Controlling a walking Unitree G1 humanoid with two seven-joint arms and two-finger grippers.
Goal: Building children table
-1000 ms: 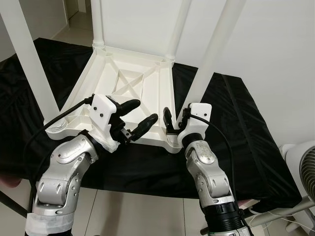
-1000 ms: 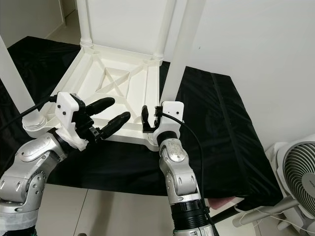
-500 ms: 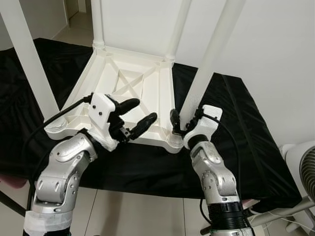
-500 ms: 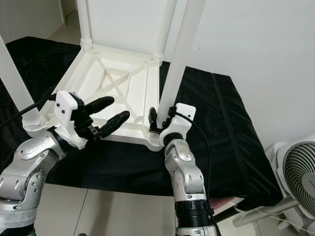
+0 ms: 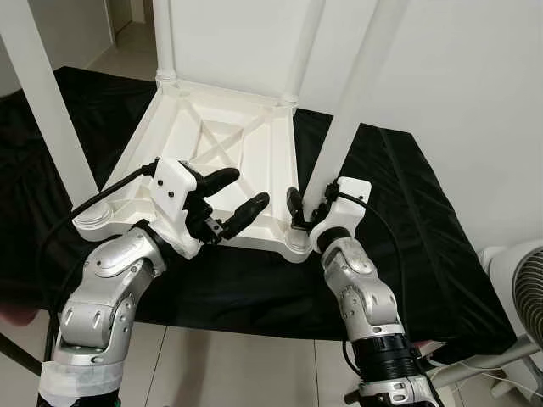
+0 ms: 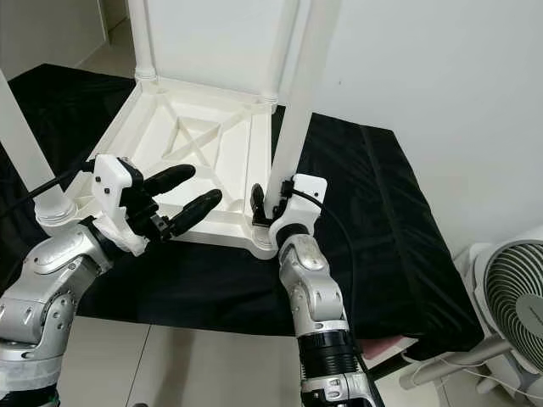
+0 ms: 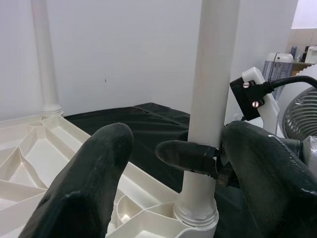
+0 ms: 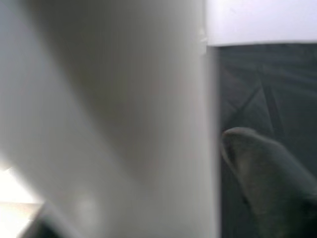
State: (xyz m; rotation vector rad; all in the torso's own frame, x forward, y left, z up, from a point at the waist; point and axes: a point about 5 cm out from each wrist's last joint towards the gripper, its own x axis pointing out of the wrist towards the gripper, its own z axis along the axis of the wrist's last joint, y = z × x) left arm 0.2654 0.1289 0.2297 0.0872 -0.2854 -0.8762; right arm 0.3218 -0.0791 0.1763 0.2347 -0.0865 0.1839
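Observation:
A white children's table (image 5: 222, 146) lies upside down on a black cloth (image 5: 407, 212), its legs pointing up. My right gripper (image 5: 305, 206) is low on the near right leg (image 5: 349, 106), just above its socket, and is shut on it. In the left wrist view one black finger (image 7: 187, 154) wraps the leg (image 7: 214, 89). The right wrist view has the leg (image 8: 114, 119) pressed close, with one finger (image 8: 262, 163) beside it. My left gripper (image 5: 248, 188) hangs open over the table's near rim, left of that leg, holding nothing.
Three more legs stand up: near left (image 5: 47, 102), far left (image 5: 165, 42) and far right (image 5: 305, 51). A fan (image 5: 519, 288) stands on the floor at the right. A white wall is close behind the cloth-covered surface.
My right gripper has stayed at the table's near corner and closed round the base of the near right leg. The left gripper has stayed where it was, open.

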